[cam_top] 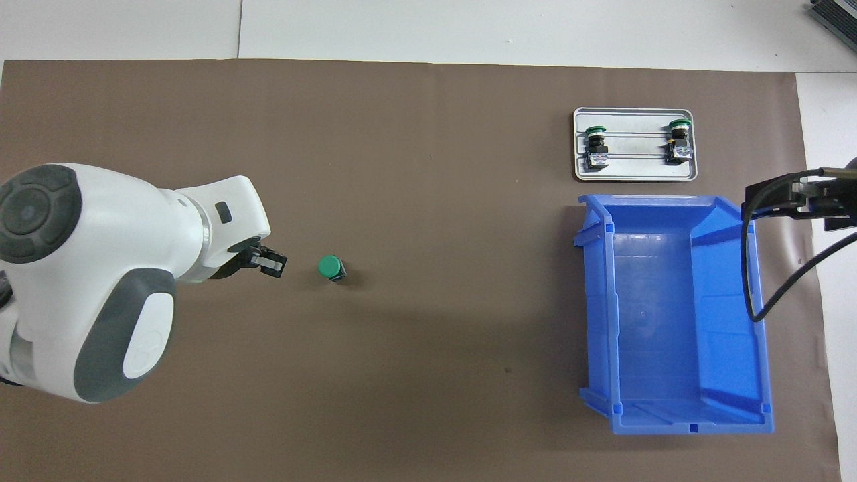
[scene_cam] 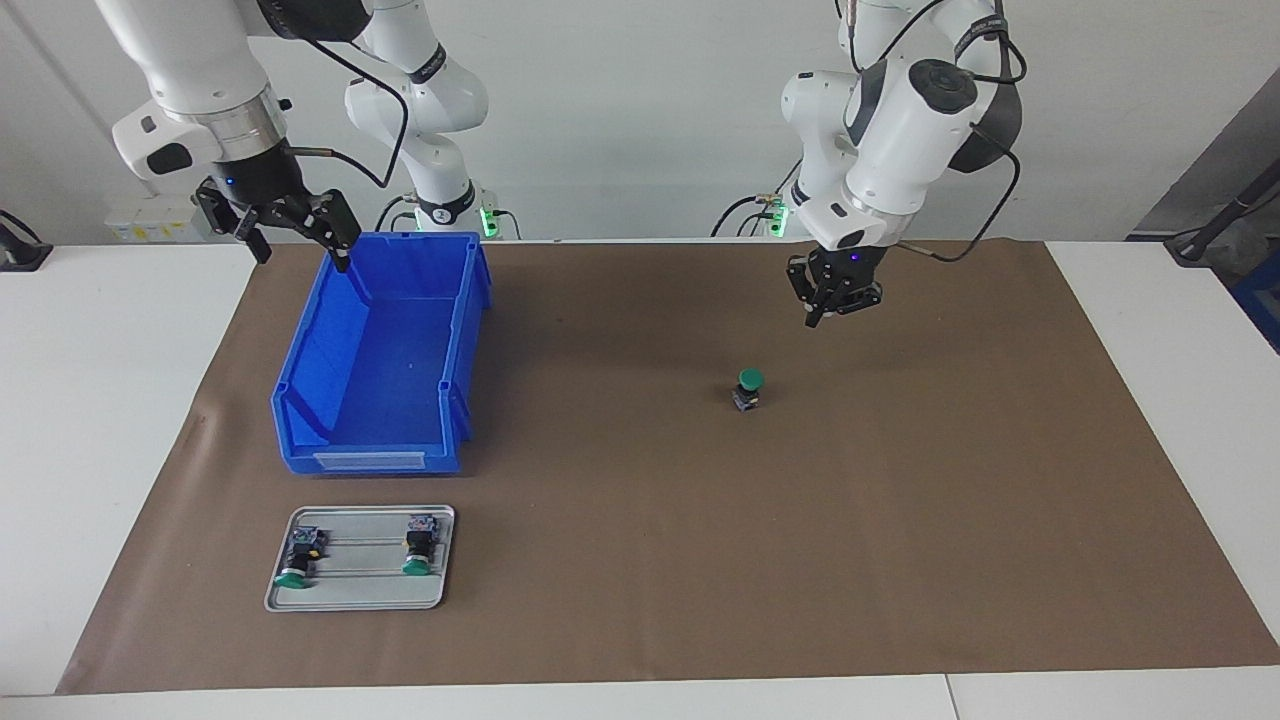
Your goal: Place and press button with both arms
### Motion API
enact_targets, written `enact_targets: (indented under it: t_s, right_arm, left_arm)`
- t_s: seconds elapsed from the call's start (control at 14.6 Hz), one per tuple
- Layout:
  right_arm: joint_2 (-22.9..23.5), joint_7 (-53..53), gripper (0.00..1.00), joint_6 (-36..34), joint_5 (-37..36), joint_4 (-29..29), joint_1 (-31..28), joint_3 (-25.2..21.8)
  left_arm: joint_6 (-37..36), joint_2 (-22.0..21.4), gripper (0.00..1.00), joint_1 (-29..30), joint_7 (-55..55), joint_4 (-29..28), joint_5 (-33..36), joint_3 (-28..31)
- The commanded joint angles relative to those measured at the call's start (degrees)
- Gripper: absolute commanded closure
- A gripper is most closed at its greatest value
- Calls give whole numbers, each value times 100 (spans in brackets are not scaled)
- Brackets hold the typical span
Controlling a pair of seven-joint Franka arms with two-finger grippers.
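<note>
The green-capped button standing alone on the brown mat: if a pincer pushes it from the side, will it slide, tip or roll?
The button stands upright, its wide green cap above a narrower dark body, so it probably tips. Once lying down, its round cap may let it roll. It looks small, rigid and likely light.

– Where is the button (scene_cam: 749, 389)?
– It stands on the brown mat (scene_cam: 900, 520), green cap up.
– And the left gripper (scene_cam: 822, 316)?
– Up in the air near the button, fingers pinched together, holding nothing.
– The right gripper (scene_cam: 300, 235)?
– Wide open over the blue bin's (scene_cam: 380, 370) edge.
– Any more buttons?
– Two lie in the gray tray (scene_cam: 362, 596), just beside the bin, farther from the robots.
</note>
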Motion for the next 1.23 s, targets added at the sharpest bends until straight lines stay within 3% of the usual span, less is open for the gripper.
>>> enact_targets:
  t_s: [0.0, 0.55, 0.89, 1.16]
  right_arm:
    - [-138, 49, 0, 71, 148, -161, -33, 16]
    - [-138, 49, 0, 71, 148, -161, -33, 16]
    - [-138, 58, 0, 71, 148, -161, -33, 16]
    - [-138, 58, 0, 80, 148, -161, -33, 16]
  left_arm:
    - [378, 532, 100, -379, -710, 74, 372, 76]
    - [1056, 1315, 100, -705, -1151, -49, 381, 76]
    - [1470, 1325, 100, -705, -1143, -532, 381, 76]
    - [1067, 1290, 100, -705, -1143, -244, 381, 76]
